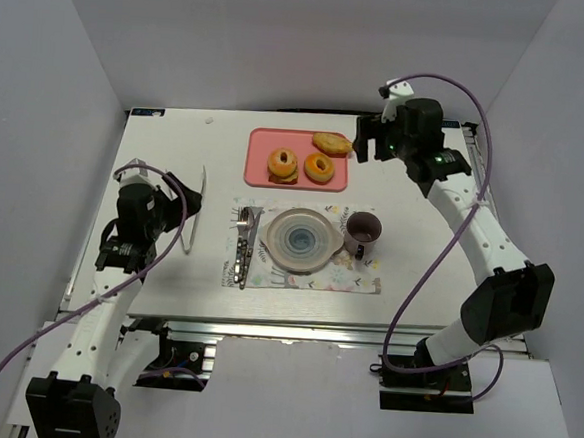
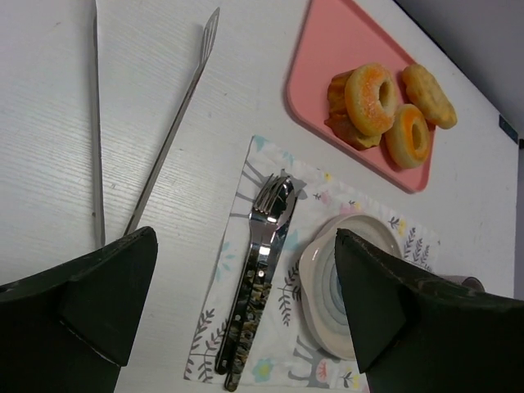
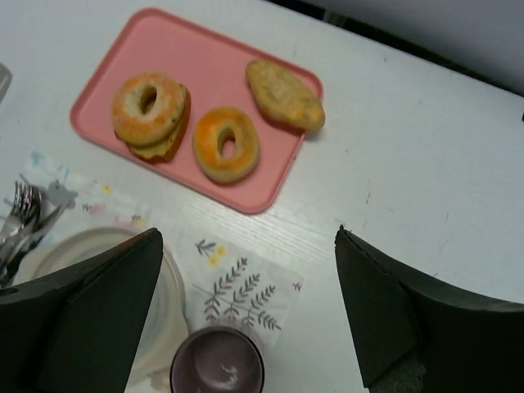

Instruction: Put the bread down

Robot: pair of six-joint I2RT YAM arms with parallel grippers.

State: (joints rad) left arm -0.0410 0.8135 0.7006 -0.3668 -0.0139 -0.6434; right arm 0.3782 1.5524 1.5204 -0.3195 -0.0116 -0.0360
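The bread [image 1: 320, 167] is a flat golden-orange ring with a dark hole, lying in the front right part of the pink tray [image 1: 262, 142]. It also shows in the right wrist view [image 3: 225, 144] and in the left wrist view [image 2: 408, 136]. My right gripper [image 1: 364, 142] hangs open and empty just right of the tray, above the table; in its own view [image 3: 247, 233] the jaws stand wide apart. My left gripper [image 1: 180, 204] is open and empty at the left, above the table near the tongs; in its own view [image 2: 246, 237] the jaws stand wide apart.
On the tray, a thicker ring bread with a brown lower layer [image 1: 283, 164] lies left and an oval bun [image 1: 331, 143] lies at the back right. A patterned placemat [image 1: 353, 280] holds a plate [image 1: 301, 240], a purple cup [image 1: 362, 231] and cutlery [image 1: 245, 246]. Metal tongs [image 1: 198, 207] lie left.
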